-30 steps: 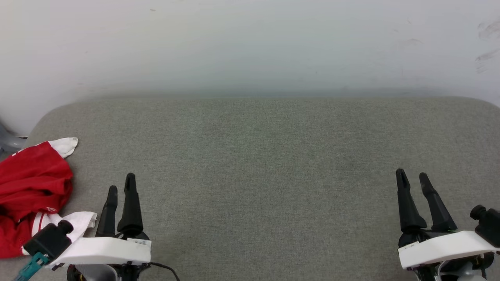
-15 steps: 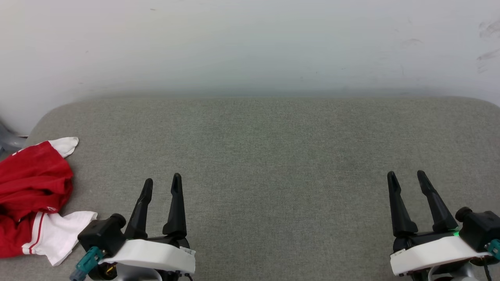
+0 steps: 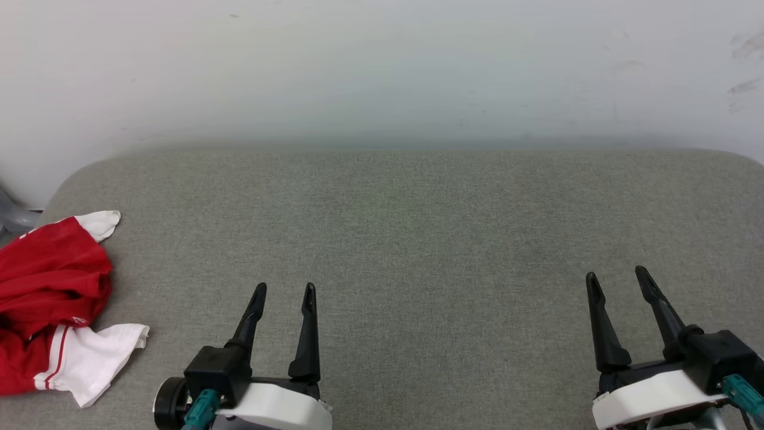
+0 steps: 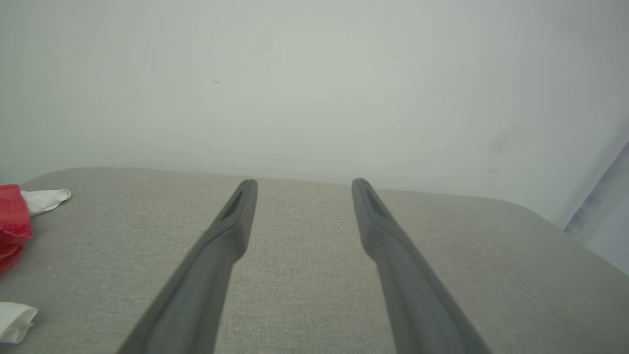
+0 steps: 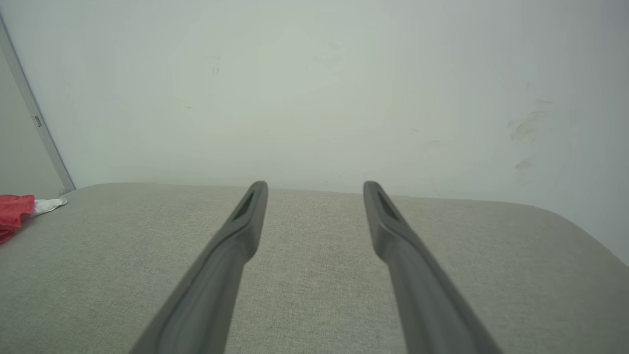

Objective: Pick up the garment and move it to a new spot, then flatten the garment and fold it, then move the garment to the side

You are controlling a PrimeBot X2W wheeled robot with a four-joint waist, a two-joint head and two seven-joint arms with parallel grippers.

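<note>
Most likely a bare test room or lab corner rather than a furnished home, though the pictures do not settle it; a grey woven padded surface with 2 rounded far corners spreads across the head view; it stands against a plain white wall at 12 o'clock; dark scuff marks smudge that wall at 2 o'clock; a thin grey strip runs up the wall at 10 o'clock in the right wrist view; 1 crumpled red and white garment at 9 o'clock adds a homely touch.
</note>
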